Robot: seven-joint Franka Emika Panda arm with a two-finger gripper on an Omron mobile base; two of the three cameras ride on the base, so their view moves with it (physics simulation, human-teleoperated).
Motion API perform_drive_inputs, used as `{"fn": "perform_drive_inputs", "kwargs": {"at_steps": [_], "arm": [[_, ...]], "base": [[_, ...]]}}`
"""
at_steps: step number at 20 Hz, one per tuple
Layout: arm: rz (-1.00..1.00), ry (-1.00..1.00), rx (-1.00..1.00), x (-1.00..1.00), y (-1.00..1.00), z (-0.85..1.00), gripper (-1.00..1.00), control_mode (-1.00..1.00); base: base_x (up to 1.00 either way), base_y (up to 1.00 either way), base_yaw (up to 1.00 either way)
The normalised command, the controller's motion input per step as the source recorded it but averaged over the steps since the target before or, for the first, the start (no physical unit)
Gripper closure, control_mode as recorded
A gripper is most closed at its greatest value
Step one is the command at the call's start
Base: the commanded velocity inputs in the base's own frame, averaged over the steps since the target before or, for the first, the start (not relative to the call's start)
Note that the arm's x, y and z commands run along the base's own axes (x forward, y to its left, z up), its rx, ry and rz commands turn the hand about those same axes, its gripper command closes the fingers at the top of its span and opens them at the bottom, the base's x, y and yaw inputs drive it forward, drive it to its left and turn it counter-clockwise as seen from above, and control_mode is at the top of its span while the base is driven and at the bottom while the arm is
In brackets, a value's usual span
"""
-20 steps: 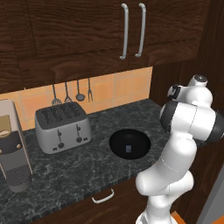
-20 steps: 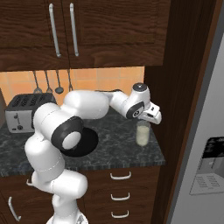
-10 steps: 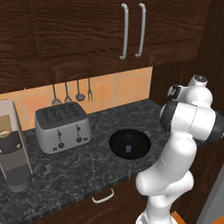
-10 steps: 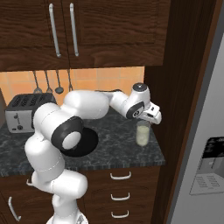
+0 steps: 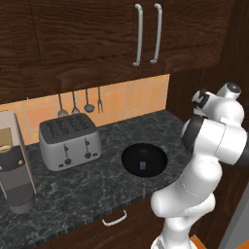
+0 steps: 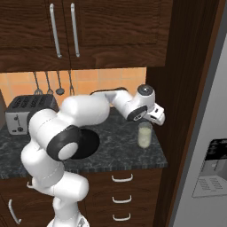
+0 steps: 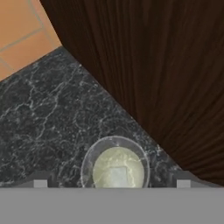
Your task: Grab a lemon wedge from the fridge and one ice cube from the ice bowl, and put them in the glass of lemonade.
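The glass of lemonade (image 6: 144, 135) stands on the dark counter near the wood side panel. In the hand view the glass (image 7: 114, 168) lies straight below me, and a pale square ice cube (image 7: 117, 176) floats in its creamy-yellow liquid. My gripper (image 6: 156, 117) hovers just above the glass's rim, open, its fingertips (image 7: 40, 183) spread wide on either side with nothing between them. The black ice bowl (image 5: 144, 160) sits mid-counter with one small bluish cube (image 5: 142, 166) in it. A grey slice of the fridge (image 6: 215, 111) with its dispenser (image 6: 213, 168) stands at the right. The lemon wedge is out of view.
A silver toaster (image 5: 70, 142) stands left of the bowl, with a coffee machine (image 5: 13, 165) further left. Utensils (image 5: 80, 103) hang on the orange tile wall. Dark upper cabinets (image 5: 146, 34) overhang the counter. A tall wood panel (image 6: 188, 88) separates counter and fridge.
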Motion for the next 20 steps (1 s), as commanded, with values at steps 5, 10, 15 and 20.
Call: {"fn": "perform_drive_inputs", "kwargs": {"at_steps": [5,10,15,20], "arm": [[0.0,-0.12,0.0,-0.37,0.0,0.01,-1.0,-1.0],[0.01,-0.1,-0.01,-0.47,0.32,0.02,-1.0,-1.0],[-0.01,-0.06,-0.18,-0.49,0.99,0.33,-1.0,-1.0],[0.0,0.01,-0.25,-0.31,1.0,0.34,-1.0,-1.0]], "base": [[0.0,0.0,0.0],[0.0,0.0,0.0],[0.0,0.0,0.0],[0.0,0.0,0.0]]}}
